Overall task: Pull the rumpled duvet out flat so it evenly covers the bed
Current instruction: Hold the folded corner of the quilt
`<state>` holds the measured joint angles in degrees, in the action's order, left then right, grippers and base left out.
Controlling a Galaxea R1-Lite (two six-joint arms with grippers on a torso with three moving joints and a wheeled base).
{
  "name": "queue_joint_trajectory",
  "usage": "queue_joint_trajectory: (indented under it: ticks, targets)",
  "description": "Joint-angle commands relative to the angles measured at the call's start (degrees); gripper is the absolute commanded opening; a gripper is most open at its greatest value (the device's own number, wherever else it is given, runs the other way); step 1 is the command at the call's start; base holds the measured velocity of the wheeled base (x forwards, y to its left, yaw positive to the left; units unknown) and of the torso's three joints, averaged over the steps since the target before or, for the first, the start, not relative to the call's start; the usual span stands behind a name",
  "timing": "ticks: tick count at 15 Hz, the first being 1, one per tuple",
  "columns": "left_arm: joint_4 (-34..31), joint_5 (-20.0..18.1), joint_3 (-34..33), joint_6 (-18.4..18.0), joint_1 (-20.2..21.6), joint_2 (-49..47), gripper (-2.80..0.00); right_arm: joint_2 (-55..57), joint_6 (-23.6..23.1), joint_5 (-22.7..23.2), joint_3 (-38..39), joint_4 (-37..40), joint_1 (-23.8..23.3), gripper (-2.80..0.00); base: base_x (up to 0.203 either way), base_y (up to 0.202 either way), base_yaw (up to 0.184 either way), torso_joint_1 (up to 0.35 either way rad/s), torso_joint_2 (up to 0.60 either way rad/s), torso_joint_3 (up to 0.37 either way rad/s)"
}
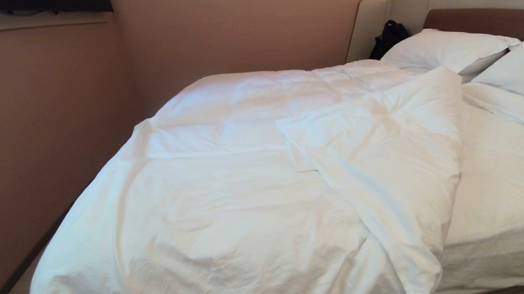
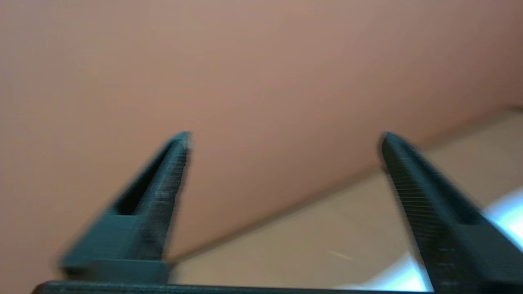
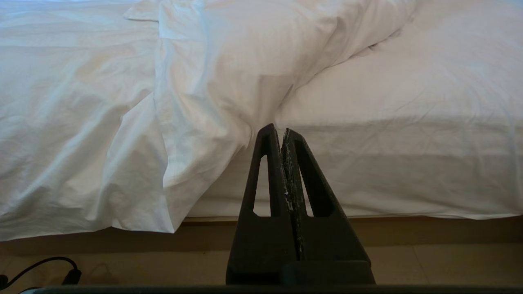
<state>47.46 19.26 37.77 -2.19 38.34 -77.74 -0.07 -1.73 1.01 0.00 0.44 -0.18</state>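
The white duvet (image 1: 228, 186) lies rumpled over the left and middle of the bed (image 1: 510, 203), with one corner folded back across its middle (image 1: 382, 157). To the right the sheeted mattress lies bare. Neither arm shows in the head view. My left gripper (image 2: 286, 136) is open and empty, facing the pinkish wall and the beige floor, with a white patch of bedding at the frame's edge (image 2: 504, 212). My right gripper (image 3: 282, 130) is shut with nothing in it, low at the bed's near side, in front of the duvet's hanging edge (image 3: 184, 163) and the mattress side (image 3: 408, 163).
Two white pillows (image 1: 444, 49) lie at the headboard (image 1: 474, 21), with a black bag (image 1: 390, 36) beside them. A pinkish wall (image 1: 49, 134) runs close along the bed's left side. A black cable (image 3: 41, 265) lies on the floor near the bed.
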Motion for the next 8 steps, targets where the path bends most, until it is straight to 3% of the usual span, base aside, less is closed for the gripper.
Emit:
queue_joint_trajectory:
  ticks: [1,2,3,4,5,8]
  targets:
    - [-23.13,-6.49,2.60,6.21,-4.42,12.80,-2.80,0.07,-0.03,0.04,0.00,0.00,0.01,-2.80,0.000,0.000,0.000,0.000,0.00,0.000]
    - [-32.21,-11.92,4.42,8.54,-5.37,15.66,-2.80,0.07,0.01,0.04,0.00,0.00,0.01,-2.80,0.000,0.000,0.000,0.000,0.00,0.000]
    - [-38.60,-19.33,6.04,10.24,-5.95,18.18,-2.80,0.07,-0.03,0.04,0.00,0.00,0.01,-2.80,0.000,0.000,0.000,0.000,0.00,0.000]
    - [-43.19,-24.43,7.26,11.73,-6.37,20.10,-2.80,0.07,-0.02,0.04,0.00,0.00,0.01,-2.80,0.000,0.000,0.000,0.000,0.00,0.000]
    - [-45.70,-28.30,7.52,12.94,-6.53,21.66,-2.80,0.07,-0.03,0.04,0.00,0.00,0.01,-2.80,0.000,0.000,0.000,0.000,0.00,0.000]
    - [-49.51,-33.62,6.62,14.53,-6.61,23.47,-2.80,0.07,0.04,0.04,0.00,0.00,0.01,-2.80,0.000,0.000,0.000,0.000,0.00,0.000]
